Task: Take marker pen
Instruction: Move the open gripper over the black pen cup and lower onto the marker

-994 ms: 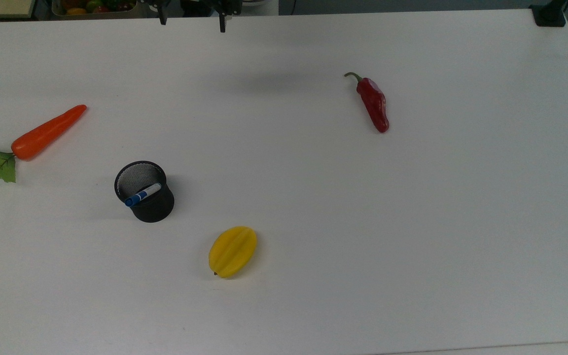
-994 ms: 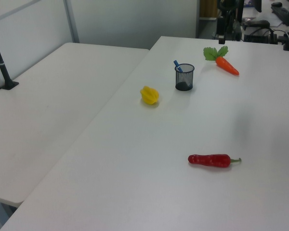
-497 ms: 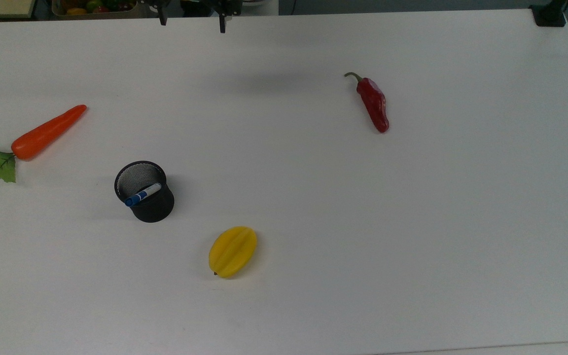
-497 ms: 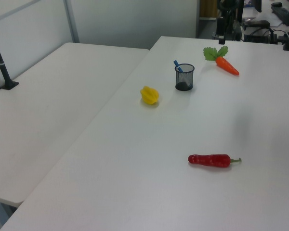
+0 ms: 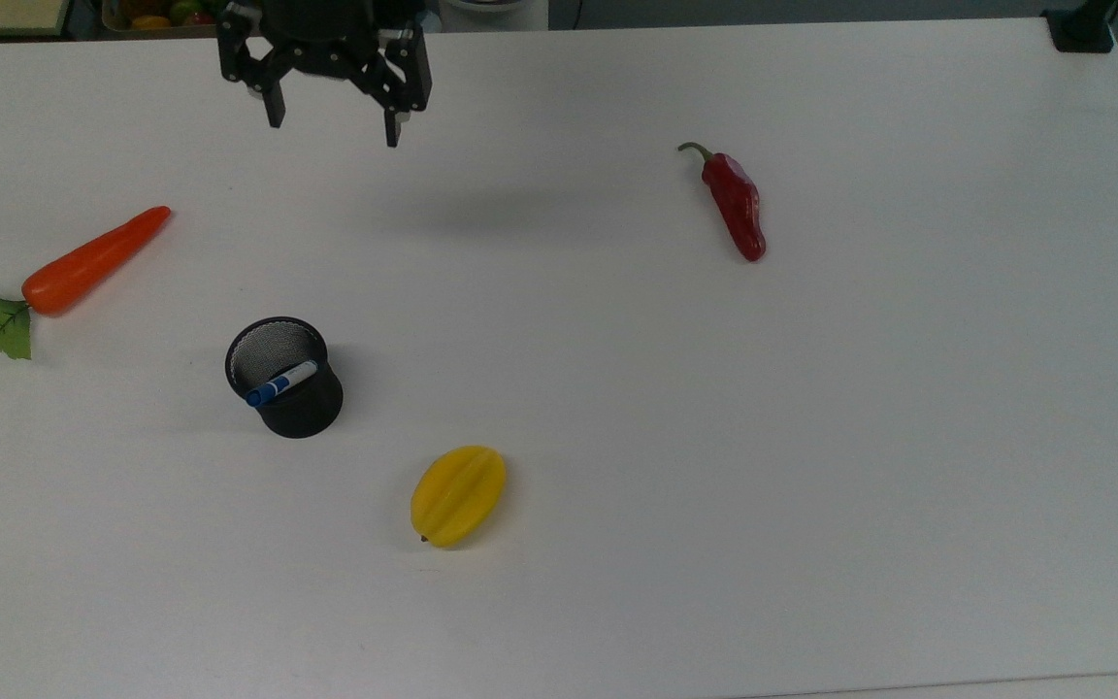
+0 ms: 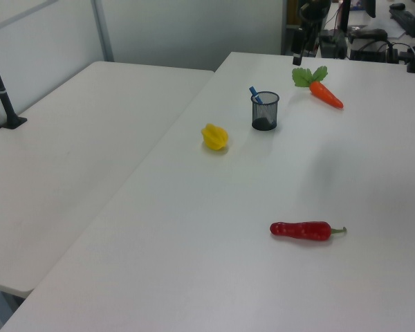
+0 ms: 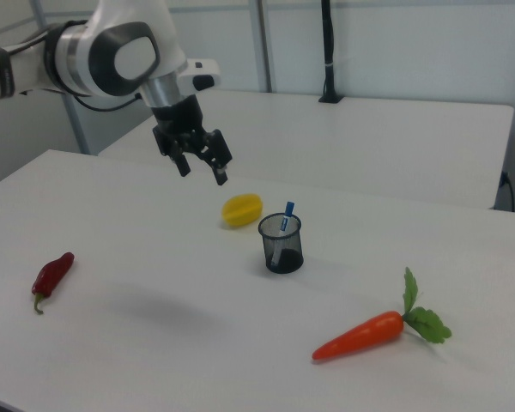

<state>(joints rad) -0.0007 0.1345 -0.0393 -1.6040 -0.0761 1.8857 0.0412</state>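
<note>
Gripper (image 5: pixel 331 124) spread wide, holding nothing, poised high above table (image 5: pixel 811 437), well apart from marker pen (image 5: pixel 279 383). Pen propped slantwise inside black mesh cup (image 5: pixel 289 388), blue cap (image 7: pixel 288 209) jutting over rim, presumably for easy pinching. Height above table legible in right view, flattened in top view.

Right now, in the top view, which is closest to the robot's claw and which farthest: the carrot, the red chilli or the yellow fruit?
From the gripper:
1. Carrot, toward the top view's left.
2. Red chilli, toward the top view's right.
3. Yellow fruit, lowest in the top view.
</note>
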